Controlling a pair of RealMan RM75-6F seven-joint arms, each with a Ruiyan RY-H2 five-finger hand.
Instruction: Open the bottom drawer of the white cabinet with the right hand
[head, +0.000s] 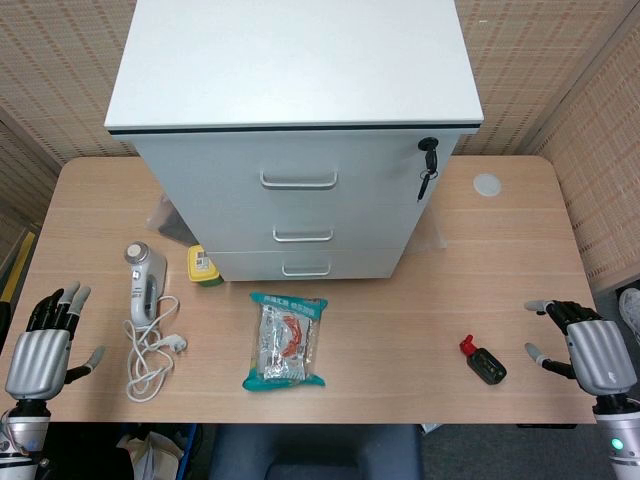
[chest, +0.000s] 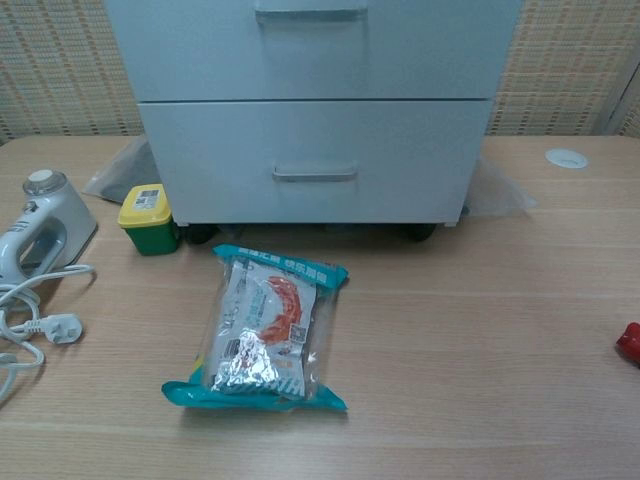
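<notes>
The white cabinet (head: 300, 120) stands at the back middle of the table with three drawers, all closed. Its bottom drawer (head: 305, 264) (chest: 315, 160) carries a small metal handle (head: 306, 270) (chest: 315, 175). My right hand (head: 585, 345) hovers open at the table's front right edge, fingers spread, far from the cabinet. My left hand (head: 45, 345) hovers open at the front left edge, holding nothing. Neither hand shows in the chest view.
A teal snack packet (head: 287, 342) (chest: 265, 330) lies in front of the cabinet. A white corded device (head: 143, 285) and a yellow-lidded green tub (head: 203, 266) sit to the left. A small black-and-red object (head: 483, 361) lies near my right hand. A key (head: 428, 165) hangs from the cabinet lock.
</notes>
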